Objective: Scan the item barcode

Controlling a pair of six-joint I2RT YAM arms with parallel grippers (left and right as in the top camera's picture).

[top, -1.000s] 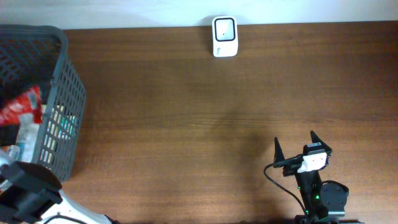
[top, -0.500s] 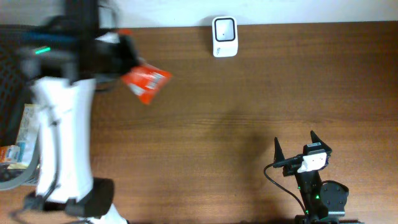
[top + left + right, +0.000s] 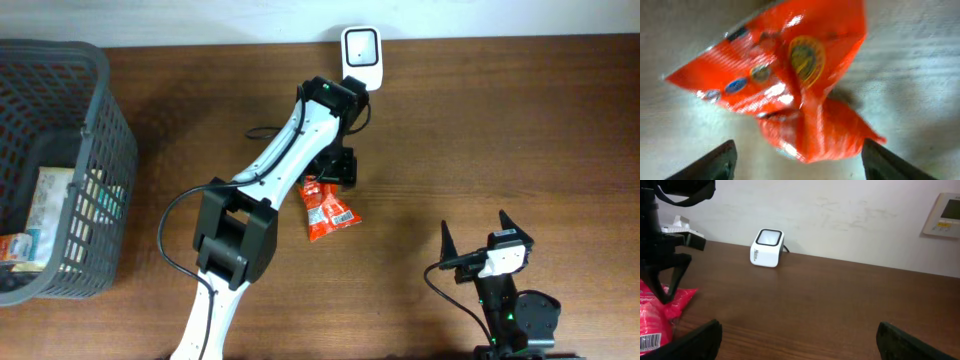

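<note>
Left claw [image 3: 797,159] spread open over red foil snack packet [image 3: 326,209], 6 o'clock from white box scanner [image 3: 360,58]; right claw [image 3: 473,224] wide, empty.

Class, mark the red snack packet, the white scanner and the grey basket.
red snack packet [image 3: 329,213], overhead view, middle of the wrapper
white scanner [image 3: 361,48], overhead view, its top face
grey basket [image 3: 110,160], overhead view, its right-hand mesh wall
</note>
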